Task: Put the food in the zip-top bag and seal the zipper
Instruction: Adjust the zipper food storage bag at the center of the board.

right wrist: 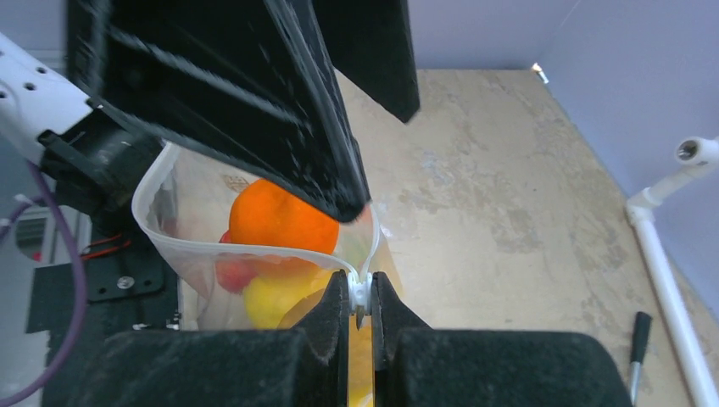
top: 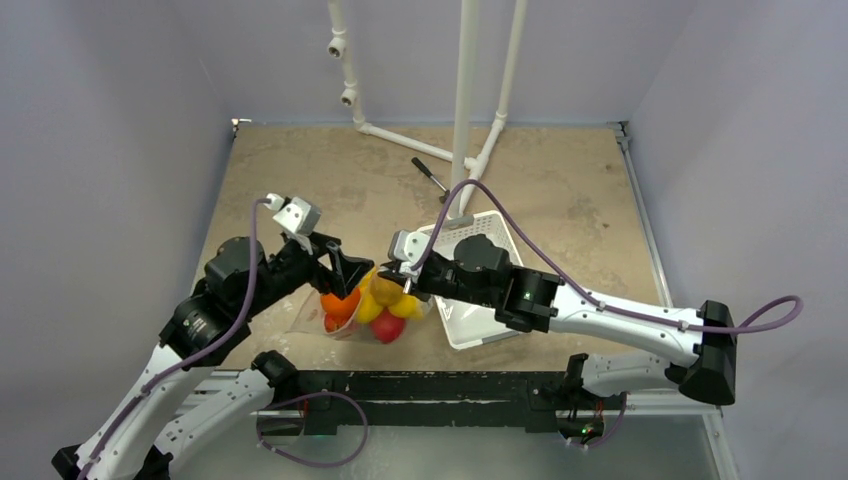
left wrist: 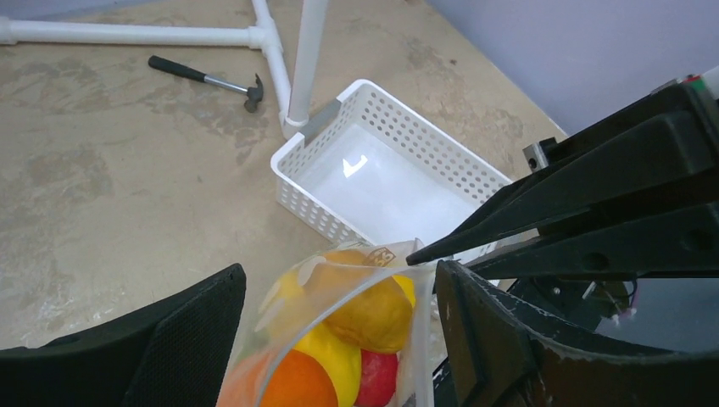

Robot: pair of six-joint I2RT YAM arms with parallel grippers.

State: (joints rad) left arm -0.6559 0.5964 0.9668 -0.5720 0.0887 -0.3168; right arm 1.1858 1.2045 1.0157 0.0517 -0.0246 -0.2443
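Observation:
The zip-top bag (top: 310, 316) hangs from my right gripper over the near part of the table between both arms, with its mouth held up. It holds the food: an orange (right wrist: 271, 216), yellow pieces (left wrist: 377, 314) and a red apple (top: 387, 326). My right gripper (right wrist: 360, 284) is shut on the end of the zipper (right wrist: 250, 251), pinching the white strip between its fingertips. My left gripper (left wrist: 337, 280) is open, one finger on each side of the bag's mouth. Its right finger (left wrist: 492, 339) lies against the bag's edge. The zipper strip (left wrist: 328, 312) curves across the fruit and the mouth gapes.
A white perforated tray (top: 490, 225) sits just right of the bag, under my right arm. A small hammer (top: 432, 178) lies farther back, near a white pipe frame (top: 465, 100) that stands on the table. Grey walls close in the sides.

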